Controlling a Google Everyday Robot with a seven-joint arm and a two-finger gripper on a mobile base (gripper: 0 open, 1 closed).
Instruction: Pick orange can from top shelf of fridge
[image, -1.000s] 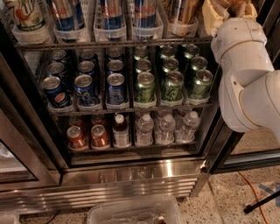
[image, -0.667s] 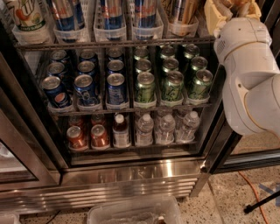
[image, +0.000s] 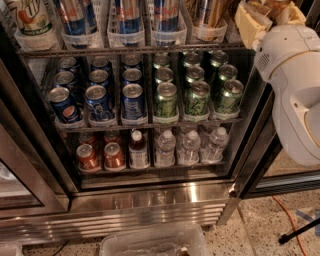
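The fridge (image: 150, 202) stands open in front of me, with a steel base and wire racks. The top shelf (image: 100, 51) carries clear trays of tall slim cans. The orange can (image: 209, 12), copper with gold-brown stripes, stands in the rightmost tray, cut off by the top edge of the view. My gripper (image: 262, 15), with yellowish pads, is at the top right, just right of that tray and level with the can. My white arm (image: 295, 90) hangs below it in front of the fridge's right side.
The middle rack holds blue cans (image: 132, 100) and green cans (image: 197, 97). The bottom rack holds short reddish cans (image: 114, 155) and water bottles (image: 190, 147). A clear plastic bin (image: 150, 242) and an orange cable (image: 287, 220) lie on the floor.
My arm has shifted slightly to the right. The gripper stays by the top right tray, and the cans have not moved.
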